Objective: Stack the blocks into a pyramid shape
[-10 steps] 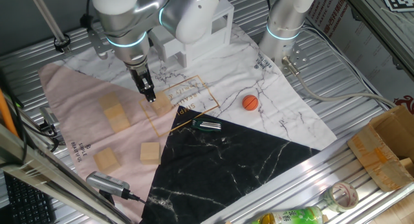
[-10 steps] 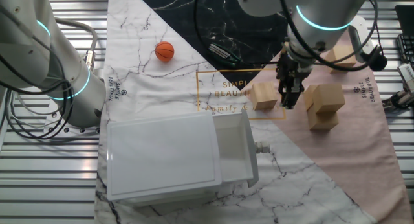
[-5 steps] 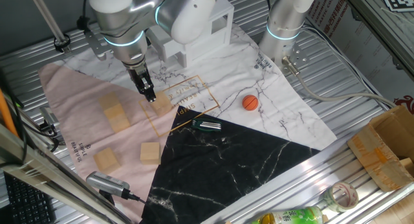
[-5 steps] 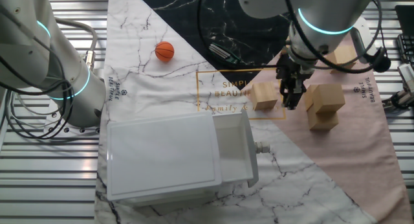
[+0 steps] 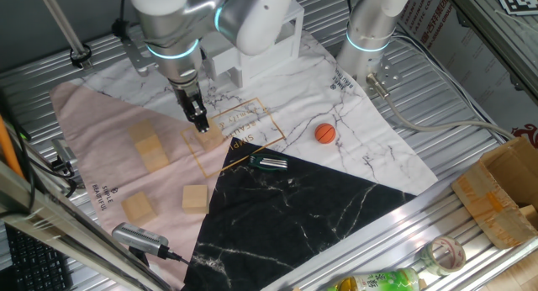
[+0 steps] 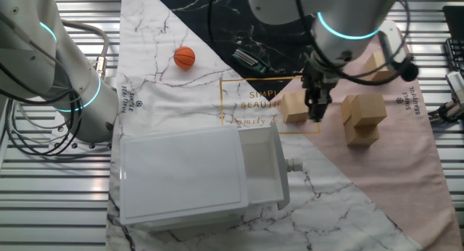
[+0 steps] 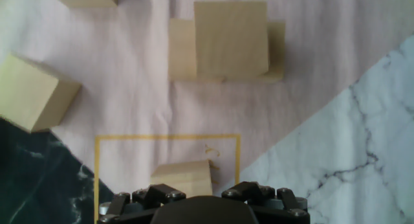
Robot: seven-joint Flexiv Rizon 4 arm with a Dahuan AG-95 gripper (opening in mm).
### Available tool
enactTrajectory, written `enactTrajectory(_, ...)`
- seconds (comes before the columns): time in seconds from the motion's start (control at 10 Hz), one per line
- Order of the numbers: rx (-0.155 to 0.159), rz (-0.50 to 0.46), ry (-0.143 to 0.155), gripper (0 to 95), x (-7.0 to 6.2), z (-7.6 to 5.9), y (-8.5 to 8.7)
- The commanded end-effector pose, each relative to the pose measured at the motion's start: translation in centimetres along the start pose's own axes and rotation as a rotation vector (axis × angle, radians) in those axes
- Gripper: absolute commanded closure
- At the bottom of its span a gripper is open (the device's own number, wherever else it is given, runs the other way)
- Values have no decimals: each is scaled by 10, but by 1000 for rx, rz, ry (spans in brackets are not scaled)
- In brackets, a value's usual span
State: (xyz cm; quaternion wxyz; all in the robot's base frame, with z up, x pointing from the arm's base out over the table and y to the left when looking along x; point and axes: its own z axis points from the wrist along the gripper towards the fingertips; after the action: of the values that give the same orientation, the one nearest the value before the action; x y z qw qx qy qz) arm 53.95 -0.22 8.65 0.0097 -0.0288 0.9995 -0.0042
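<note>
Beside the gold-printed square on the patchwork cloth (image 5: 252, 131) that covers the metal counter (image 5: 471, 123), the black two-finger claw (image 5: 200, 123) hangs low over one light tan wooden cube (image 5: 210, 137), its tips at that cube's edge; whether the fingers are apart or together cannot be told, and in the hand view the cube (image 7: 183, 179) shows just ahead of the claw's body. Farther from the square, on the pink part of the cloth, a small stack of tan wooden cubes (image 6: 362, 117) stands with one cube resting on top of two that sit side by side, clear in the hand view (image 7: 229, 41). Two more loose tan cubes lie on the pink cloth outside the square, one (image 5: 195, 198) near the black marble patch and one (image 5: 138, 208) toward the cloth's edge. On the white marble side of the square sit a small orange ball (image 5: 325, 133) and a white drawer box.
</note>
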Motion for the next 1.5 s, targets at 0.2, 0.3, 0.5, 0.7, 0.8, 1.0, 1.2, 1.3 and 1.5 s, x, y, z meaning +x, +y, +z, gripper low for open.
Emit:
enactTrajectory(0.2, -4, 0, -3, 190, 6, 3, 2)
enactTrajectory(0.3, -4, 1, -5, 190, 8, 4, 3)
enactTrajectory(0.5, -4, 9, -10, 190, 9, 10, 7)
enactTrajectory(0.7, -3, 11, -11, 190, 12, 17, 12)
enactTrajectory(0.8, 1, 6, -8, 190, 13, 19, 14)
enactTrajectory(1.0, -3, 0, -6, 190, 14, 22, 15)
enactTrajectory(1.2, -5, -19, -2, 0, 15, 23, 15)
enactTrajectory(1.3, -7, -18, 0, 0, 15, 23, 15)
enactTrajectory(1.5, -7, -16, 1, 0, 15, 23, 15)
